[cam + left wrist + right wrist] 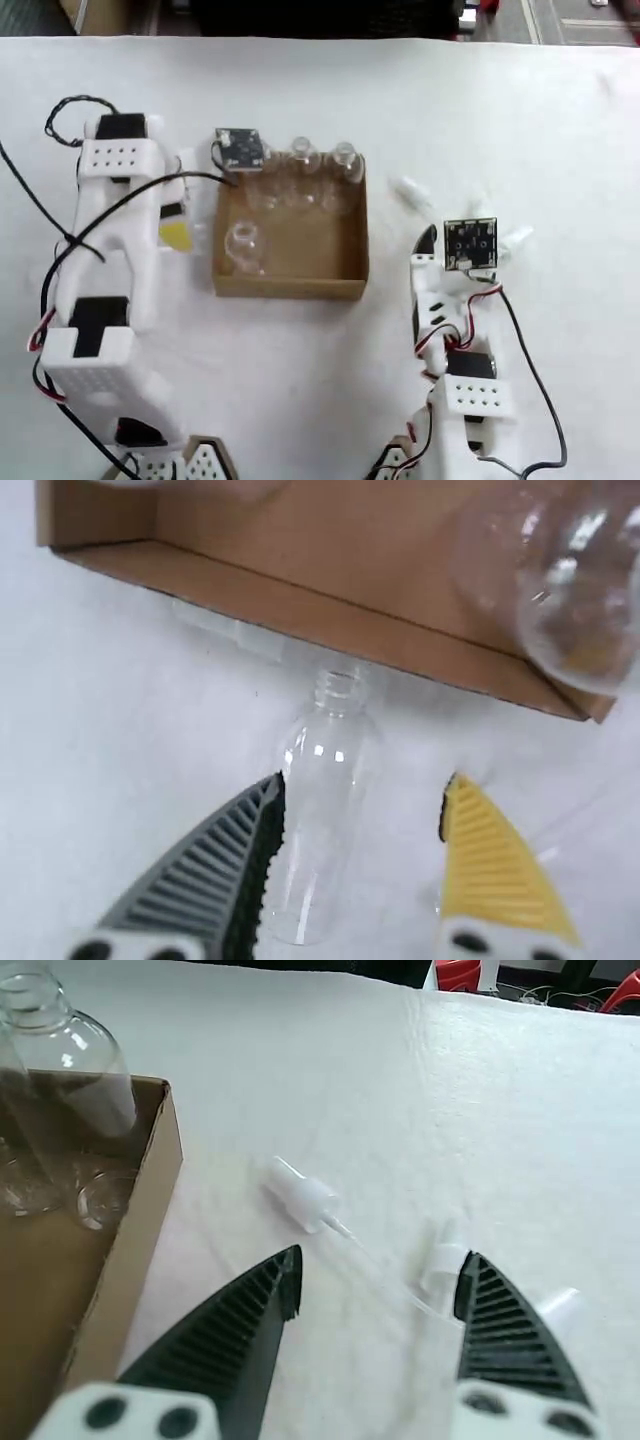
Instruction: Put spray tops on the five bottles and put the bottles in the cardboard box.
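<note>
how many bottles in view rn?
5 bottles. Four in the cardboard box: three along its far wall, one near its left wall. One lies outside, between the fingers of the left gripper. Others may be hidden.

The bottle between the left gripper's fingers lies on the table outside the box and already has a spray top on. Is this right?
Not quite. The bottle between the left gripper's fingers lies on the table outside the box, but its neck is bare, as the left wrist view shows; loose spray tops lie by the right gripper.
</note>
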